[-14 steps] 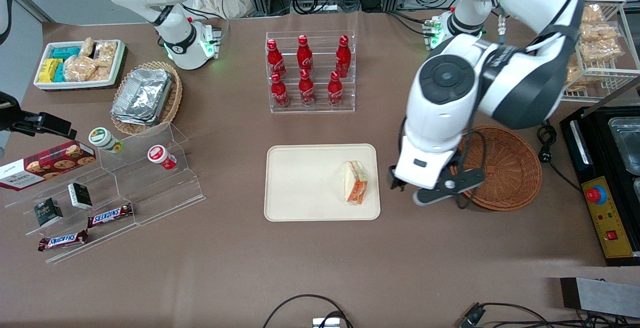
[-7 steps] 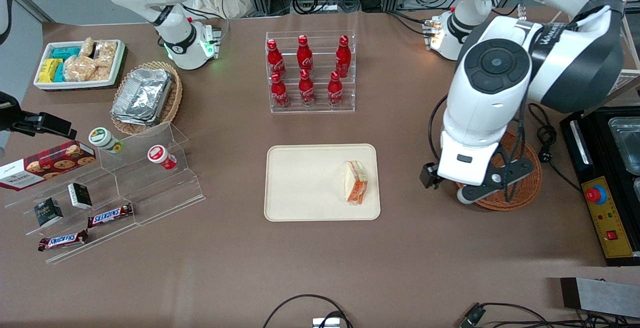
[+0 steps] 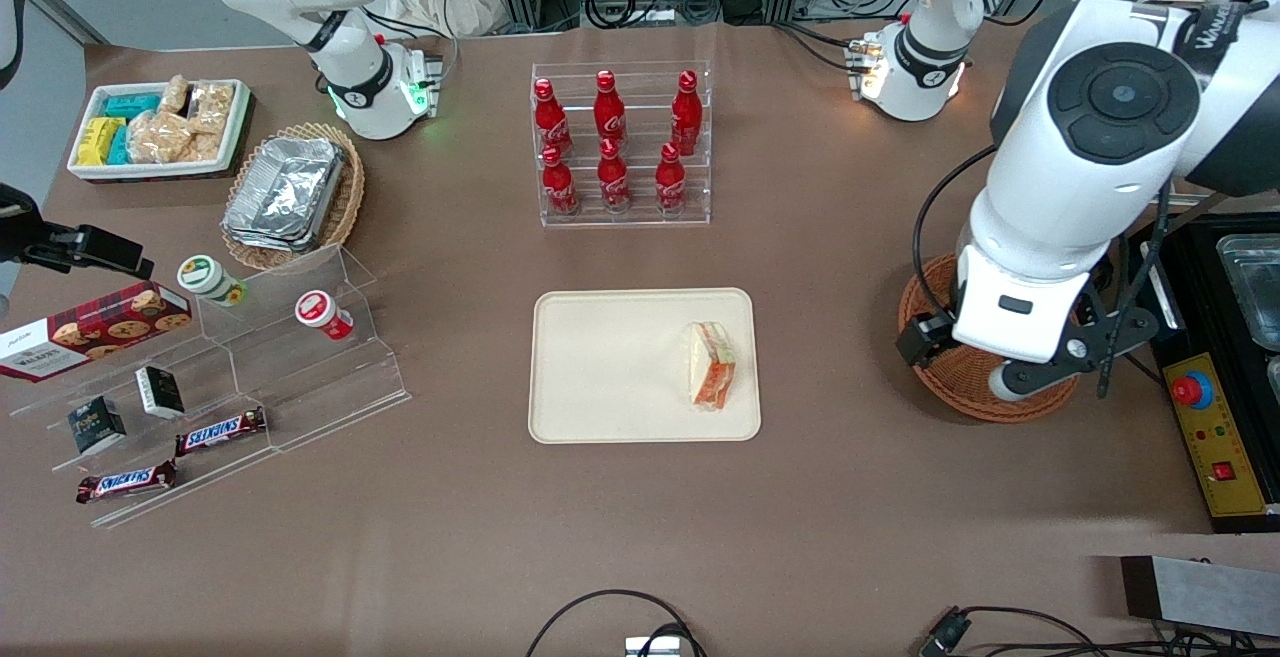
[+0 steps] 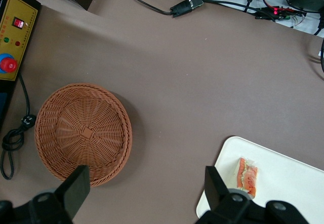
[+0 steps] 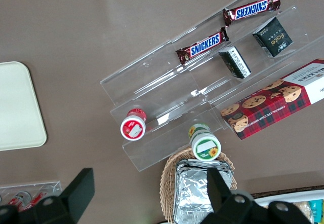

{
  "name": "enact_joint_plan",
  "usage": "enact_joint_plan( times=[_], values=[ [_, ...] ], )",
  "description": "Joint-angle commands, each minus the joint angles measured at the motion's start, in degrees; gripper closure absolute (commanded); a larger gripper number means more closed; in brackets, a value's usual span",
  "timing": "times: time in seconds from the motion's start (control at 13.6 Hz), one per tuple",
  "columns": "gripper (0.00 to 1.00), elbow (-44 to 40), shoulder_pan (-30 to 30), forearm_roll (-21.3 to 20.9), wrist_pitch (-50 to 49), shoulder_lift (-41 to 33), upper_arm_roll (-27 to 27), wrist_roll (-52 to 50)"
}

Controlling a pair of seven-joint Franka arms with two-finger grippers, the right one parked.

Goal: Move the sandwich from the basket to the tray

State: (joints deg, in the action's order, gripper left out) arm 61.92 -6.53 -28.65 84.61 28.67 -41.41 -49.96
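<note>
The sandwich (image 3: pixel 712 367), a white wedge with orange filling, lies on the cream tray (image 3: pixel 610 357), near the tray's end toward the working arm. The round reddish-brown basket (image 3: pixel 950 379) is empty and partly covered by the left arm's hand (image 3: pixel 1010 322), which hovers above it. In the left wrist view my gripper (image 4: pixel 144 183) is open and empty, high over bare table between the basket (image 4: pixel 83 133) and the tray (image 4: pixel 288 183). One of its fingers (image 4: pixel 76 187) is over the basket rim. The sandwich (image 4: pixel 248 173) shows there too.
A clear rack of red bottles (image 3: pixel 620 142) stands farther from the camera than the tray. A black appliance with a red button (image 3: pixel 1205 387) and a power cable (image 3: pixel 1095 287) lie beside the basket. A clear stand with snacks (image 3: pixel 240 367) is toward the parked arm's end.
The left arm has swung from beside the tray toward the working arm's end and now hovers over the basket. The sandwich has stayed in place on the tray.
</note>
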Motion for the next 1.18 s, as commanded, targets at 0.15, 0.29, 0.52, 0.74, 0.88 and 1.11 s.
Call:
enact_joint_plan(
  times=[0.15, 0.29, 0.52, 0.74, 0.88, 1.11],
  values=[
    [0.00, 1.28, -1.38, 1.92, -2.16, -3.52, 1.67, 7.66],
    [0.00, 3.90, -1.12, 7.53, -2.61, -8.17, 8.85, 17.92],
    [0.00, 6.46, 1.77, 15.62, -2.70, -13.63, 22.12, 31.38],
    [0.00, 11.19, 3.96, 17.66, -2.78, -18.20, 29.87, 42.81],
    [0.00, 13.75, 5.90, 17.84, -2.96, -20.58, 34.54, 51.33],
    [0.00, 14.90, 5.91, 19.15, -6.12, -23.30, 36.57, 59.88]
  ],
)
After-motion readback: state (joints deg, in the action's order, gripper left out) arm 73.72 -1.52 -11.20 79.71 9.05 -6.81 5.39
